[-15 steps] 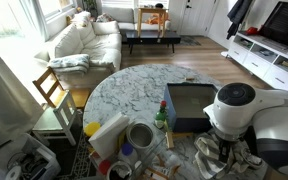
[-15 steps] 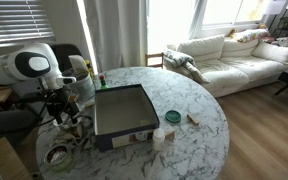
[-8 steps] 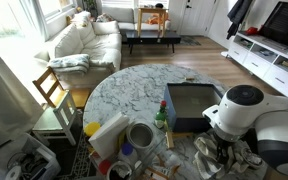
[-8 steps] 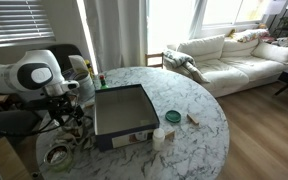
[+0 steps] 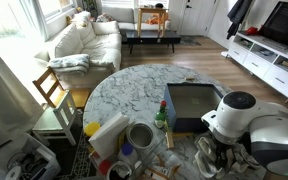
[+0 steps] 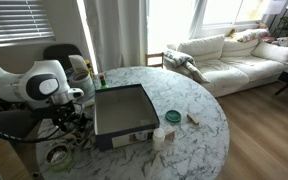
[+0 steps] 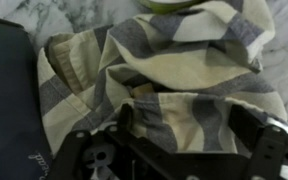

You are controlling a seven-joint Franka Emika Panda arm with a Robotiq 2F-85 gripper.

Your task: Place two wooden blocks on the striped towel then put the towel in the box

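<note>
The hand [image 7: 180, 138] was seen spread wide at the bottom of the wrist frame, the crumpled striped towel [image 7: 184, 65] between its fingers, the box [image 7: 9, 100] at left.

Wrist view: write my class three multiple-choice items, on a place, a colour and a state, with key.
1. On which side of the striped towel is the box in the wrist view? A right B left C below
2. The towel's stripes are: A red B bright yellow C dark grey
3. The gripper is: A open above the towel B shut on the box's wall C shut on a spoon
Key: 1 B, the dark box fills the left edge; 2 C, grey bands cross the whitish cloth; 3 A, its jaws stand wide apart over the folds.
</note>
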